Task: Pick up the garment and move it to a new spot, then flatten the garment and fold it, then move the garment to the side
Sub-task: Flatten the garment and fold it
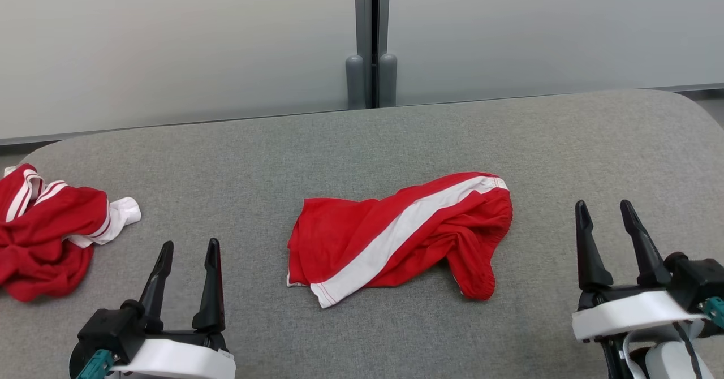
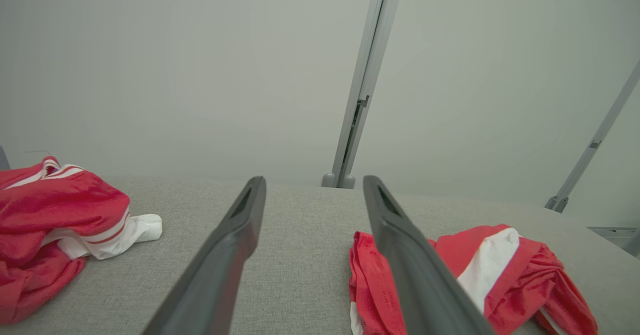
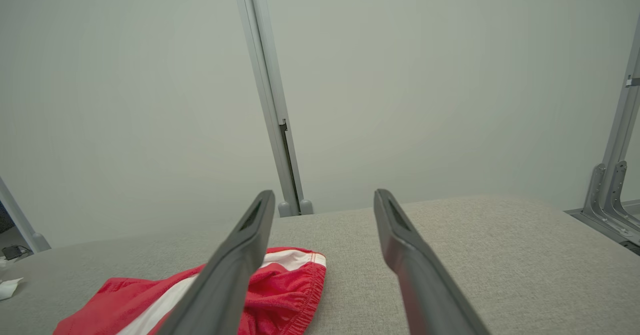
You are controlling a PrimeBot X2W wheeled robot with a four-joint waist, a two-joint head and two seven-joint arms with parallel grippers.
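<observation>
The red shorts (image 1: 396,237) are lying crumpled at the middle of the grey worktop (image 1: 362,141), rumpled and partly doubled over themselves. Their white stripe (image 1: 396,232) is running slantwise from 7 o'clock up to 1 o'clock, and the gathered waistband is bunching at the 4 o'clock end. Nothing is touching them.

The left claw (image 1: 189,246) is hanging at about 8 o'clock of the shorts and the right claw (image 1: 604,203) at about 3 o'clock. Both are standing apart from the cloth, with their fingers spread wide and carrying nothing. Farther out at 9 o'clock, a second red-and-white garment (image 1: 51,232) is sitting in a heap near the worktop's edge, well apart from the shorts. At 12 o'clock, beyond the worktop, frosted panels are meeting at a grey post (image 1: 371,39).

By my reading the first step, picking the garment up, is not yet begun, and I am taking the central shorts for the piece in hand. The next move is calling for a claw to come down onto a raised fold or the waistband. It should pinch through one bunch of cloth without scraping the worktop, then lift the shorts clear before carrying them to a new spot.
</observation>
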